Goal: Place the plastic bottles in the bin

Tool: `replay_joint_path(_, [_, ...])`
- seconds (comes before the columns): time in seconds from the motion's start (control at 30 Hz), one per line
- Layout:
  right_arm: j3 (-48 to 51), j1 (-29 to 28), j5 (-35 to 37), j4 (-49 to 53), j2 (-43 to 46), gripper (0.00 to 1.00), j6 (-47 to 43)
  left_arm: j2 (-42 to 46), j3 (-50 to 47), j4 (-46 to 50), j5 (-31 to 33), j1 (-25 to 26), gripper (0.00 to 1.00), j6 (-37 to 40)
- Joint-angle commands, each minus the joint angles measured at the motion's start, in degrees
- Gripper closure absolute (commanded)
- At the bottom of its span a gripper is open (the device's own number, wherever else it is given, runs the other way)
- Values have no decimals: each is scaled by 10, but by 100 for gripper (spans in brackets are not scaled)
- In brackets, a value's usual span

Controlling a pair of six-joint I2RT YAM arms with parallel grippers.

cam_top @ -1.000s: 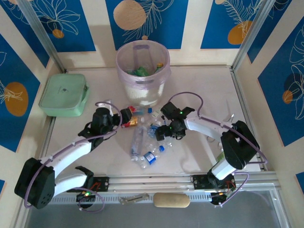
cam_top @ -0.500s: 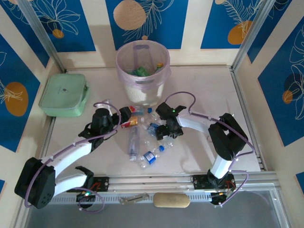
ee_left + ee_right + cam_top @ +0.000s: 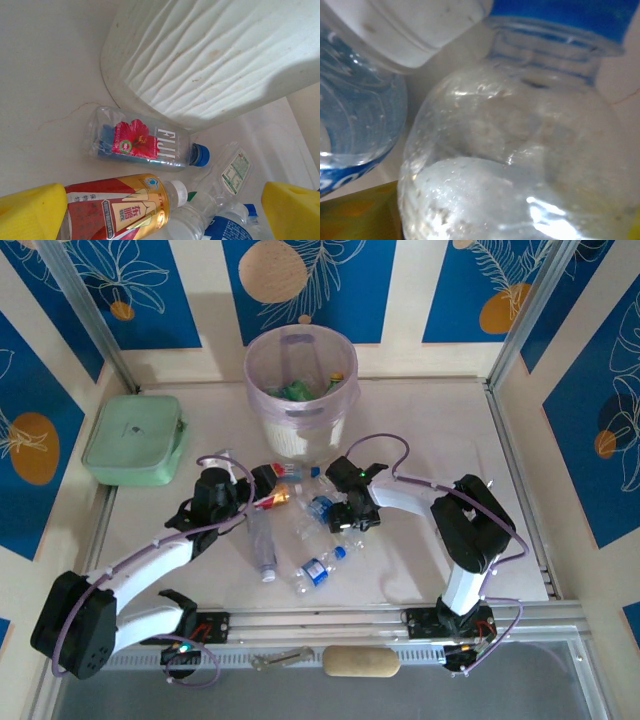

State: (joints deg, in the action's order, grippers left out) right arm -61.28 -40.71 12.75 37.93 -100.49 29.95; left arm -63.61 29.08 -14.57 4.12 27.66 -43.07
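Note:
Several plastic bottles lie scattered before the bin [image 3: 300, 405], a round white basket with a pink liner and bottles inside. My left gripper [image 3: 262, 490] is open, its yellow fingers [image 3: 30, 212] on either side of a red-labelled bottle [image 3: 117, 207] without touching it. A clear bottle with a flower label [image 3: 145, 142] lies just beyond, against the bin wall [image 3: 215, 60]. My right gripper [image 3: 338, 512] is in the pile. A clear blue-capped bottle [image 3: 520, 150] sits between its jaws, pressed against the yellow finger [image 3: 360, 215].
A pale-green lidded box [image 3: 133, 438] sits at the far left. A long clear bottle [image 3: 262, 545] and a blue-labelled one [image 3: 318, 568] lie nearer the arm bases. A raised rail [image 3: 520, 490] borders the table's right side.
My right arm pushed left into the pile and its jaws narrowed round the clear bottle. The long clear bottle slid left and toward the near edge. The left arm held still.

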Motion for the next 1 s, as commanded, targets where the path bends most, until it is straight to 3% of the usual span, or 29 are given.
replay_joint_path(0.0, [3, -2, 3, -2, -3, 31, 9, -6, 5, -11, -4, 3, 1, -2])
replay_joint_path(0.37, [12, 9, 18, -10, 47, 46, 5, -5, 4, -12, 1, 3, 1, -4])
replay_joint_path(0.63, [16, 70, 17, -27, 179, 56, -7, -6, -3, -18, 14, 2, 0, -7])
replay_joint_path(0.97, [-74, 151, 4, -78, 285, 56, -55, -12, -14, -29, 11, -5, 1, -16])
